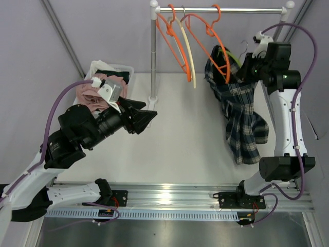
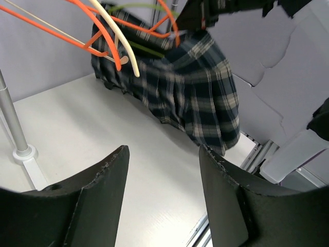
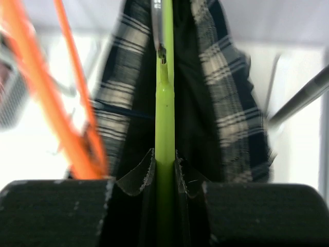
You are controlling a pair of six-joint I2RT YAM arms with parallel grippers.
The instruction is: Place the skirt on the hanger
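The dark blue and white plaid skirt point(image 1: 241, 118) hangs at the right end of the rack, draped over a lime-green plastic hanger point(image 3: 165, 113); its folds fall on both sides of the green bar and its lower part spreads over the right side of the white tabletop point(image 1: 185, 134). The right end effector point(image 3: 165, 175) is pinched on that green hanger, its two black fingers pressed against the bar from either side, with plaid cloth just behind it; the hanger's hook is in view between arm and cloth, below the silver rail point(image 1: 231, 9) and not on it.

The left end effector point(image 1: 146, 114) is raised above the left half of the tabletop, well apart from the skirt; its jaws are spread and hold nothing, and in the left wrist view they point toward the hanging plaid cloth.

Bare orange plastic hangers point(image 1: 186, 69) and one cream plastic hanger point(image 2: 126, 43) hang on the rail between the skirt and the rack's upright metal pole point(image 1: 153, 56); the nearest orange one touches the skirt's upper edge. At the far left of the tabletop stands a white plastic basket point(image 1: 126, 69) with a pink garment point(image 1: 90, 95) bunched in it, just behind the left arm's wrist.
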